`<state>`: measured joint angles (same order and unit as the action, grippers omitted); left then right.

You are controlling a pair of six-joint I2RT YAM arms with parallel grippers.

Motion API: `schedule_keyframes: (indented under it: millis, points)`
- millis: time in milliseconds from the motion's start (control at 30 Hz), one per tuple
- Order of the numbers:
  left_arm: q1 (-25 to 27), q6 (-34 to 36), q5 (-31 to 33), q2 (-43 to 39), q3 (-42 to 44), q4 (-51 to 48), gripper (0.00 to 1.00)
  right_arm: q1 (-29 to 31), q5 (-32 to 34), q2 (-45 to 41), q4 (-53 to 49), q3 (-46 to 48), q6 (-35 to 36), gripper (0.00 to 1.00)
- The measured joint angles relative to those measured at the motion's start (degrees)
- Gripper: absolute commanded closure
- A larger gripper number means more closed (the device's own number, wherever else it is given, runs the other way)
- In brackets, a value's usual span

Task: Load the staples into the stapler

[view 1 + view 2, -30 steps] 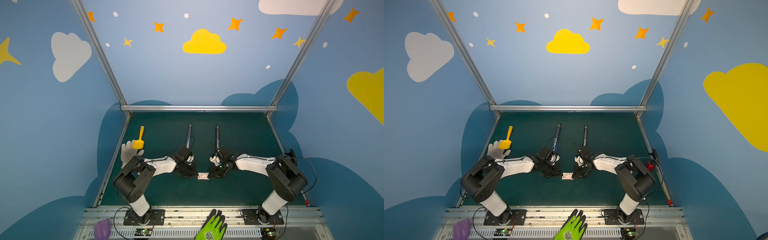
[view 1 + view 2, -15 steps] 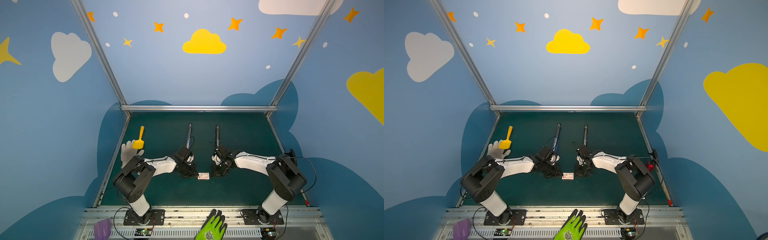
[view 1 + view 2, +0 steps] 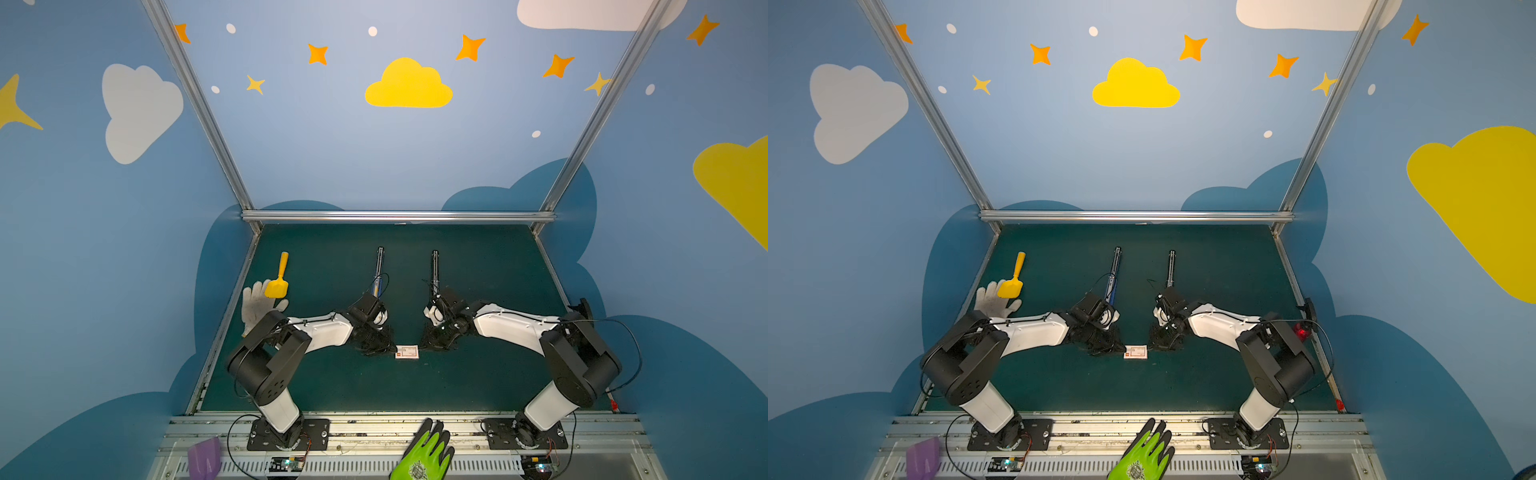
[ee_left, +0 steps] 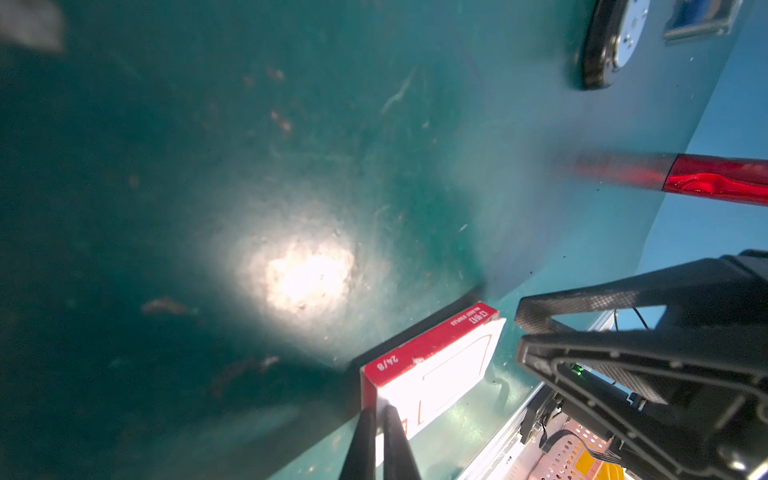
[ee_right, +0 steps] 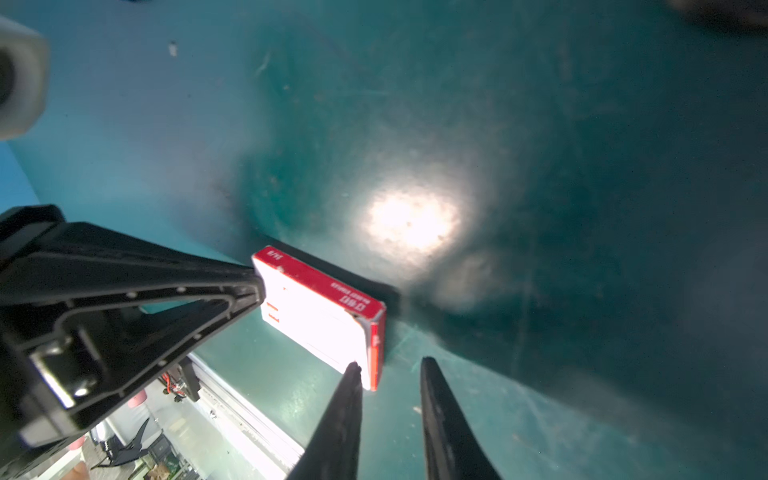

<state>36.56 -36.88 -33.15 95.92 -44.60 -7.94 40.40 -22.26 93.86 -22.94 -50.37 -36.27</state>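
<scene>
Smooth red-and-white cardboard box (image 4: 440, 374) on scuffed, faintly sheened green tabletop (image 4: 208, 145).

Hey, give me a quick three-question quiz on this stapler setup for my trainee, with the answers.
1. True or false: the left gripper has its jaws shut.
2. The yellow scoop lies against which thing? A white glove; B sponge; C plate.
3. What lies between the left gripper and the right gripper?
Key: 1 true; 2 A; 3 the red-and-white staple box.
</scene>
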Motion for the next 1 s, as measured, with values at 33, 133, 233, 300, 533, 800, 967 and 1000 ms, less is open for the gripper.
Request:
schedule_keyframes:
  millis: [33,133,233,300,533,800,967,1000]
  points:
    - [0.00,0.00,0.00,0.00,0.00,0.02,0.92,0.24,0.00,0.22,0.09,0.00,0.00,0.75]
    - [0.00,0.00,0.00,0.00,0.07,0.04,0.92,0.70,0.15,1.18,0.02,0.00,0.04,0.78]
    - [0.00,0.00,-0.07,0.00,0.17,0.11,0.92,1.07,0.42,2.40,-0.42,-0.17,0.17,0.81]
    - [0.00,0.00,-0.15,0.00,0.17,0.15,0.92,1.33,0.81,2.99,-1.11,-1.03,0.33,0.84]
    - [0.00,0.00,-0.20,0.00,0.20,0.22,0.92,2.62,4.85,4.61,-5.55,-4.68,0.33,0.89]
    - [0.00,0.00,-0.22,0.00,0.22,0.24,0.92,4.20,11.23,6.05,-10.62,-7.50,0.48,0.91]
    - [0.00,0.00,-0.22,0.00,0.22,0.24,0.92,4.59,12.09,6.12,-11.28,-7.98,0.02,0.78]
    - [0.00,0.00,-0.22,0.00,0.22,0.24,0.92,4.39,11.74,5.77,-10.97,-7.65,-0.20,0.73]
